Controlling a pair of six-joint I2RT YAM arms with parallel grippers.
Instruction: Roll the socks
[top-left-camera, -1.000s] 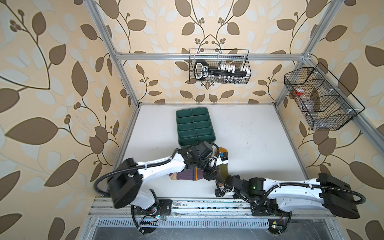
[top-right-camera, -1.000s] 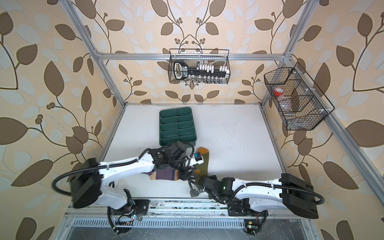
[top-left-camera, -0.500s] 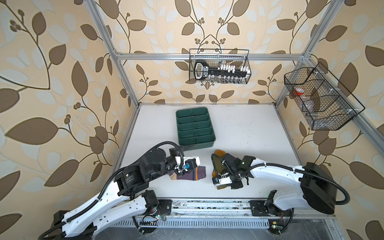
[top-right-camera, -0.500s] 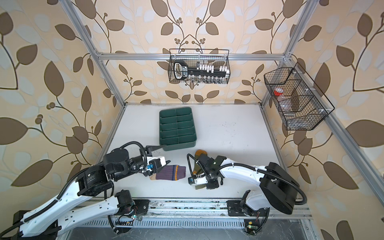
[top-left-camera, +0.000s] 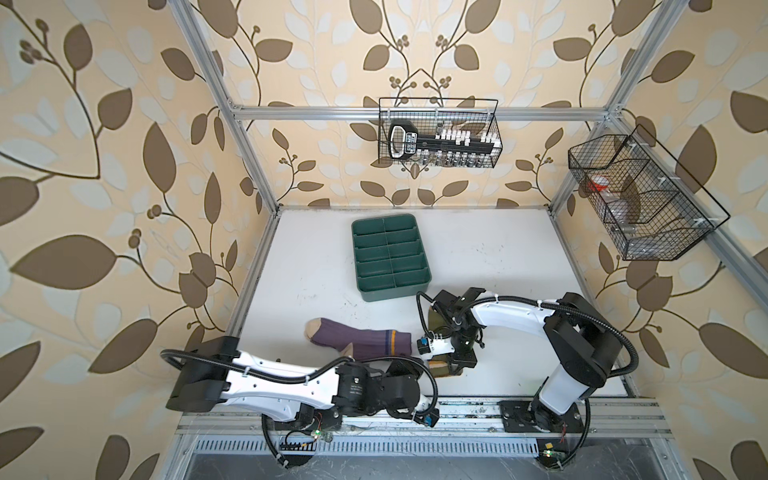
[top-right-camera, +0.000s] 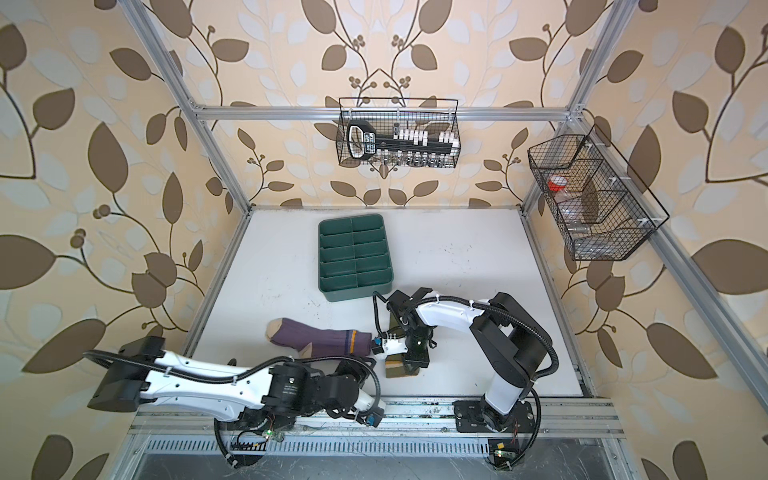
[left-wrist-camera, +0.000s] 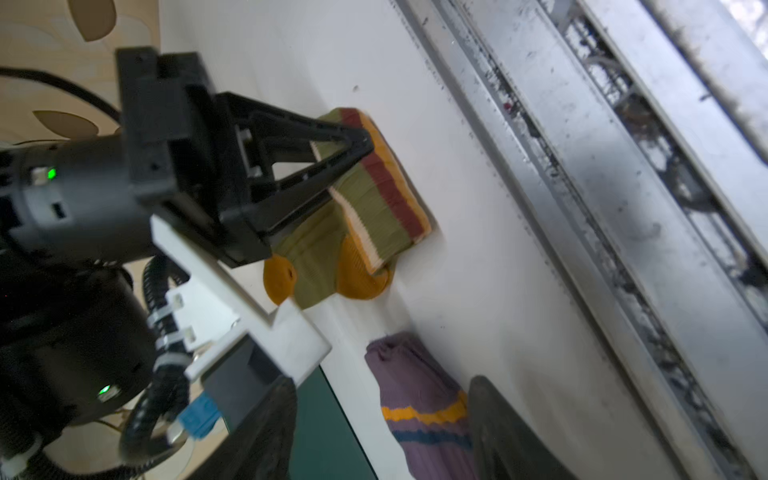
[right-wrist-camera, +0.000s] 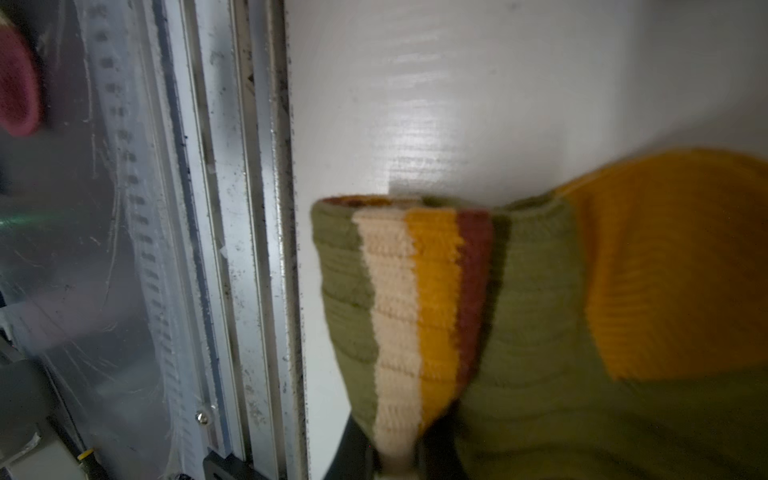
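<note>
Clenched tip to tip, the jaws of the right gripper (left-wrist-camera: 360, 143) are pinching the striped cuff of the olive sock (left-wrist-camera: 374, 208), and the cuff is bending back over the sock's own green body. Seen from the right wrist, the olive sock (right-wrist-camera: 540, 332) is filling the foreground, its cream, mustard and brown bands running down into the right gripper (right-wrist-camera: 397, 465). Mustard heel and toe are showing beneath the fold. Spread apart and grasping nothing, the jaws of the left gripper (left-wrist-camera: 382, 380) are flanking the cuff end of the purple sock (left-wrist-camera: 419, 399); whether either finger is touching the fabric cannot be told. In both top views the purple sock (top-left-camera: 357, 338) (top-right-camera: 320, 338) is lying flat and stretched out in the front half of the table (top-left-camera: 519, 291). Its beige toe is pointing toward the left of each view and its striped cuff toward the olive sock (top-left-camera: 441, 369), which is lying just beside it near the table's front edge and the aluminium rail (top-left-camera: 478, 409). Further back, the dark green tray (top-left-camera: 392, 293) is standing behind both socks
</note>
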